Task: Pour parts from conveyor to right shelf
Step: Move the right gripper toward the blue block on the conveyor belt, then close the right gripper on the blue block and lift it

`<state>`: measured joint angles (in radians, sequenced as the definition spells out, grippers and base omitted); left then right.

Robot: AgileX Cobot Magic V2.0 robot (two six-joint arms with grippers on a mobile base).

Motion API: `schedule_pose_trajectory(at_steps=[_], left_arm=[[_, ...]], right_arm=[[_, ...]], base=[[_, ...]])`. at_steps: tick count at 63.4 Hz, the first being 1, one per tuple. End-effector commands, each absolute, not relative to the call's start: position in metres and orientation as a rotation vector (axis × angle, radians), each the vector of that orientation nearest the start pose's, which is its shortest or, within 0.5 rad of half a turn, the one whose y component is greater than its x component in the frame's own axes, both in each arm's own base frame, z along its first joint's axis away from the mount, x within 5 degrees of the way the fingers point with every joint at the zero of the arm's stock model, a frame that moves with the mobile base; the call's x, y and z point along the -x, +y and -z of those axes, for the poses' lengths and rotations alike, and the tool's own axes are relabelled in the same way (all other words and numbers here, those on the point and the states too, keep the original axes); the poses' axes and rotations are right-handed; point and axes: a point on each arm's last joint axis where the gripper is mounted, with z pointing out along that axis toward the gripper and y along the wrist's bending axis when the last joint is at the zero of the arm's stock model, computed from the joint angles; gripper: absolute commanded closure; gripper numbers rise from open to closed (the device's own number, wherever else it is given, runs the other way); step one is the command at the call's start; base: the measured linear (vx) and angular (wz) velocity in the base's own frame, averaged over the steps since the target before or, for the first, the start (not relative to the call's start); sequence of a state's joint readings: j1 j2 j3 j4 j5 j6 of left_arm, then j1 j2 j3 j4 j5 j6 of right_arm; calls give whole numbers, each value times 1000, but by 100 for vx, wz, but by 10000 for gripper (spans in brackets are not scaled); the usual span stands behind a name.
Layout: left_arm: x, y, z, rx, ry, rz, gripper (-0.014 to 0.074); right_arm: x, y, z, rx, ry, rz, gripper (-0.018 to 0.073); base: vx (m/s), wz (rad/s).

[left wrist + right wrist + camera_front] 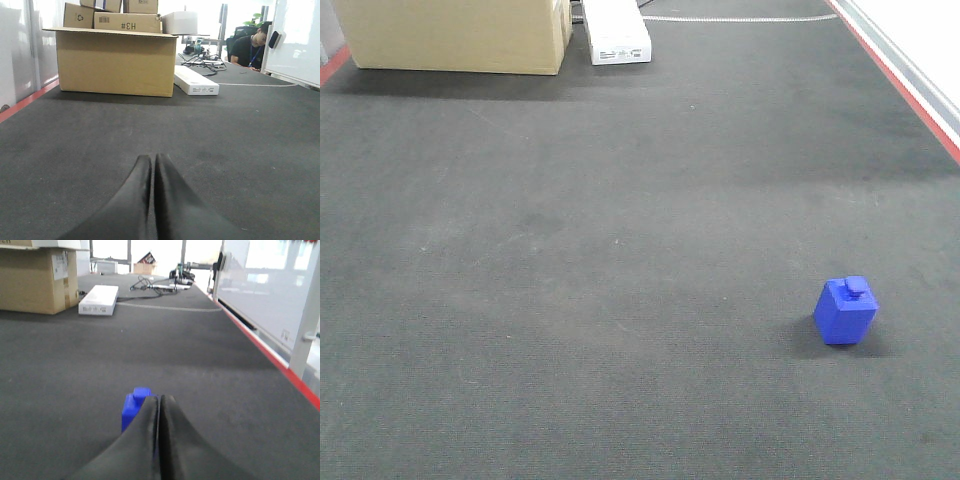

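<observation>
One blue block [846, 312], the only part in sight: roughly cube-shaped, small rounded knob on its upper face, standing on the tabletop [570, 250] at the near right of the front view, well apart from the red edge strip [910, 90]

One tabletop: wide belt of dark grey felt, thin red strips along its long sides

Two pincers, both well above the felt:
- Left pincer [152, 159]: black fingers pressed together tip to tip, gripping nothing, pointing down the belt toward the far end
- Right pincer [159, 399]: fingers likewise closed flat against each other, gripping nothing. The blue block stands just beyond the tips and a little to their left in the wrist view, its right part hidden behind the nearer finger; finger and block do not touch

One large cardboard box [115, 62] at the far left of the belt, smaller cartons stacked on top

One flat white box [196, 83] just beside the cardboard box, on its right

One person in black [250, 47], seated well behind the belt, beside a white panel
</observation>
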<state>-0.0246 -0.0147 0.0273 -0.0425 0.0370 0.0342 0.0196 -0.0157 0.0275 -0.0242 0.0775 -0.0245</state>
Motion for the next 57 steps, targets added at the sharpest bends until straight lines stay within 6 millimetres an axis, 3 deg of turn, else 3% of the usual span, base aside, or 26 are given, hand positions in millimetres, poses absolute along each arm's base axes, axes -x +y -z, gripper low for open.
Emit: schedule_pose_trajectory(at_steps=[1,7,13,25,33,40,51,57], left_arm=[[-56,-1,-199,-5,1475,38,602],[-56,-1,-199,-5,1475,38,602],[-56,-1,-199,-5,1475,38,602],[-56,-1,-199,-5,1475,38,602],[-56,-1,-199,-5,1475,38,602],[-56,-1,-199,-5,1475,38,602],[-56,-1,-199,-5,1475,38,602],[-56,-1,-199,-5,1475,38,602]], right_arm=[[-54,1,-212,56,1393,37,569],[-53,1,-233,47,1348,29,569],[-60,1,-253,39,1420,20,569],[-100,2,-285,-9,1689,-44,569],[-127,4,-282,-51,1841,-89,569],[-144,3,-276,-55,1862,-78,569],[-159,3,-270,-29,1901,-52,562],[-168,4,-273,14,1972,-33,508]], base=[[0,0],[0,0],[0,0],[0,0],[0,0],[0,0],[0,0],[0,0]])
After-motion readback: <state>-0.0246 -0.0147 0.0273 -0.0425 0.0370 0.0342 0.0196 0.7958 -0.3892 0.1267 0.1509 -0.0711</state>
